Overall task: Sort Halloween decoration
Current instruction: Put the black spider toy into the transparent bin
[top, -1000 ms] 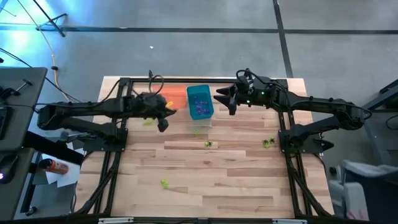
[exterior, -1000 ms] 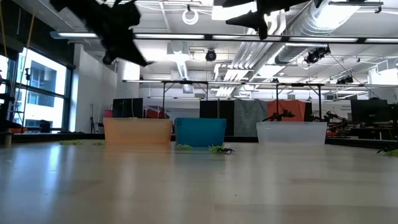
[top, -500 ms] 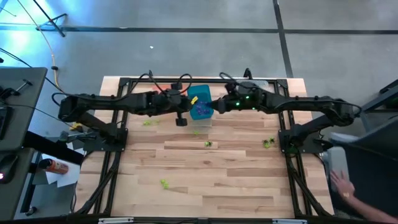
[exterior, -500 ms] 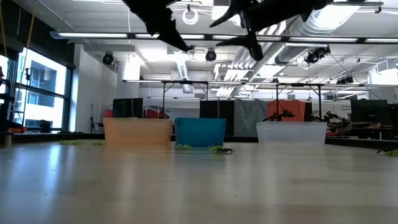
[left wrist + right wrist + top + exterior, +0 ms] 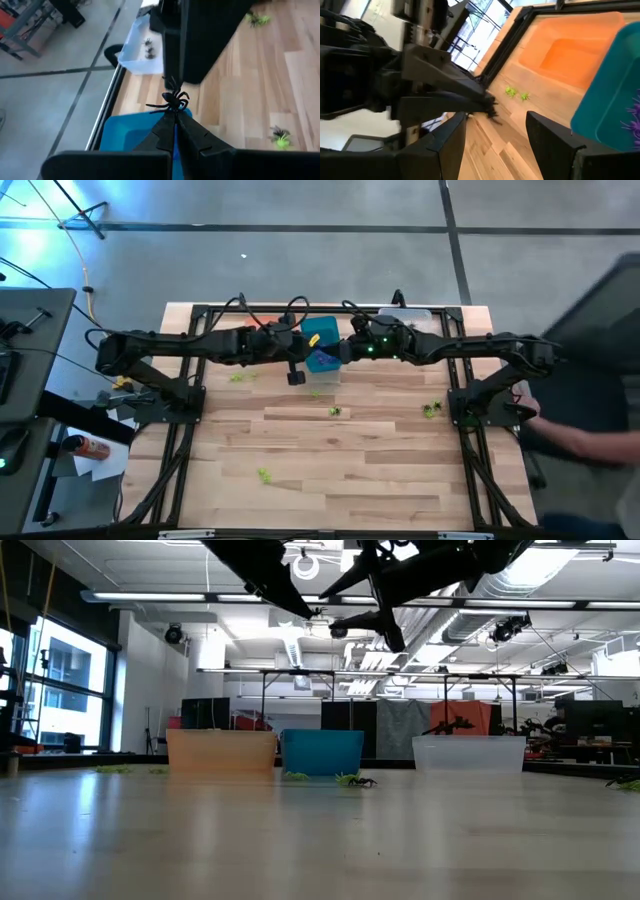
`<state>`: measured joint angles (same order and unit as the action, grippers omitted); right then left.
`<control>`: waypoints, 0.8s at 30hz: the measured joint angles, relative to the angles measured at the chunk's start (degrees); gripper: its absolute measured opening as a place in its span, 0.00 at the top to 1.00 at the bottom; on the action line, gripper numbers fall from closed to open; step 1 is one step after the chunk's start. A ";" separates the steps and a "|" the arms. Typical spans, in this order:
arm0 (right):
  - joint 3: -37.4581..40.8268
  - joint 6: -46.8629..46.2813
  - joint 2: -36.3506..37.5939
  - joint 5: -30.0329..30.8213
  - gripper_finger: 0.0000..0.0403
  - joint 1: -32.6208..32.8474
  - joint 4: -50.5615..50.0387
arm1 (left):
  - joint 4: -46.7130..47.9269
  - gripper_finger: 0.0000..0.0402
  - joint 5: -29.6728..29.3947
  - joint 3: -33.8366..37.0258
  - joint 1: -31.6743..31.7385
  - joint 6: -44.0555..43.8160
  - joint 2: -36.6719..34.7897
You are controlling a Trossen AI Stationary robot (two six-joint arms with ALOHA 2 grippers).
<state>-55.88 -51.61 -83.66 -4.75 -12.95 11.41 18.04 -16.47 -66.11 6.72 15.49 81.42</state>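
On the left, the orange bin [image 5: 221,751] sits at the far edge of the tabletop [image 5: 340,470], with 2 yellow-green trinkets [image 5: 516,93] lying on the wood just beside it. The left tool [image 5: 174,116] hangs high above the tabletop beside the teal bin [image 5: 321,345], its fingers pressed together and pinching a black spider trinket [image 5: 171,101] at the very tips. The teal bin stands next, holding purple trinkets [image 5: 323,356]. The right tool [image 5: 496,131] hangs over the teal bin facing the left tool, its fingers spread with nothing between them. Further right, the clear bin [image 5: 469,752] holds a few black trinkets [image 5: 148,46]. More yellow-green trinkets [image 5: 431,409] lie scattered on the wood nearer the front.
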 joint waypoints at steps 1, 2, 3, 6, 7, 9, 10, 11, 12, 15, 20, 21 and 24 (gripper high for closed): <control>0.00 0.01 -0.21 0.04 0.49 -0.02 0.04 | -0.66 1.00 0.29 0.00 0.00 0.04 0.32; 0.00 0.00 -0.37 0.21 0.49 -0.02 0.04 | -0.57 1.00 0.45 0.00 0.00 0.06 0.48; 0.00 -0.01 -0.44 0.26 0.49 -0.02 0.04 | -0.35 1.00 0.49 0.06 0.00 0.06 0.51; 0.00 0.06 -0.46 0.31 0.49 -0.01 0.10 | -2.23 1.00 0.51 -0.08 0.00 0.07 1.29; 0.00 0.06 -0.46 0.31 0.49 -0.02 0.08 | -1.50 1.00 0.52 0.00 0.00 0.08 1.45; 0.00 0.13 -0.46 0.31 0.51 -0.01 0.08 | -1.95 1.00 0.51 0.07 0.00 0.15 2.01; 0.00 0.15 -0.46 0.33 0.52 -0.01 0.08 | -2.22 1.00 0.53 -0.06 0.00 0.13 2.35; 0.00 0.15 -0.46 0.35 0.54 -0.02 0.05 | -1.26 1.00 0.54 -0.03 0.00 0.02 2.45; 0.00 0.20 -0.46 0.40 0.56 -0.02 -0.02 | -0.77 1.00 0.58 0.08 0.00 0.03 2.50; 0.00 0.51 -0.46 0.46 0.63 -0.02 -0.42 | -1.73 1.00 0.68 -0.02 0.00 0.06 3.45; 0.00 1.32 -0.41 0.47 0.73 -0.02 -2.54 | -2.06 1.00 0.13 0.04 0.00 0.17 3.90; 0.00 1.81 -0.41 0.55 0.74 -0.02 -3.16 | -2.31 1.00 -0.13 0.04 0.00 0.17 3.92; 0.00 2.15 -0.41 1.92 0.75 -0.02 -4.32 | -3.88 1.00 -0.40 0.04 0.00 0.26 3.80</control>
<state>-55.88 -49.45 -84.07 -2.84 -12.97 7.09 14.17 -16.87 -66.06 6.72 15.75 85.22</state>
